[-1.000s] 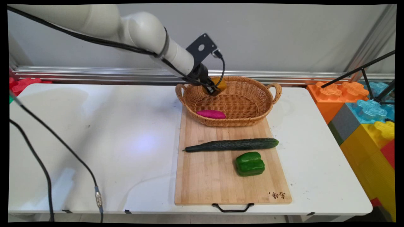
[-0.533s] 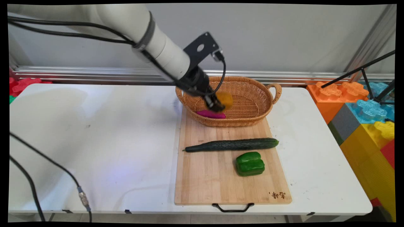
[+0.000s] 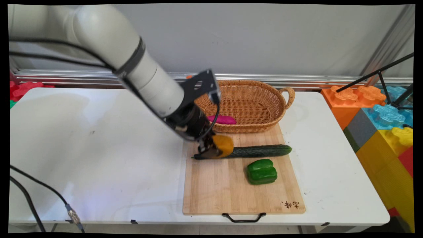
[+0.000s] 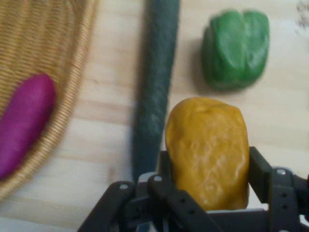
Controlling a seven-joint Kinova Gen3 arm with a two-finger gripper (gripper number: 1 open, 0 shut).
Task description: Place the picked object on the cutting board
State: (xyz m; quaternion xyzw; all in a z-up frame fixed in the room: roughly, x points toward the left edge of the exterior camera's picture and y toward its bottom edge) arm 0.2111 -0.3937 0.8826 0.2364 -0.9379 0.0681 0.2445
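Observation:
My gripper (image 3: 214,149) (image 4: 207,169) is shut on a yellow-orange pepper (image 3: 223,145) (image 4: 207,147) and holds it above the left end of a long dark cucumber (image 3: 257,151) (image 4: 155,82). The cucumber lies across a wooden cutting board (image 3: 224,185) (image 4: 285,121). A green bell pepper (image 3: 262,171) (image 4: 235,48) sits on the board just beyond the cucumber, toward the near side. Behind the board stands a wicker basket (image 3: 261,99) (image 4: 43,43) with a purple sweet potato (image 3: 221,119) (image 4: 23,123) lying in it.
Big coloured toy blocks (image 3: 380,125) are stacked off the table's right end, with a black tripod leg (image 3: 376,71) above them. Black cables (image 3: 36,185) hang over the table's left front. The board has a black handle (image 3: 244,218) at the near edge.
The gripper carried the yellow-orange pepper out of the basket, toward the near side and slightly left, and now hangs over the cucumber's left end on the board.

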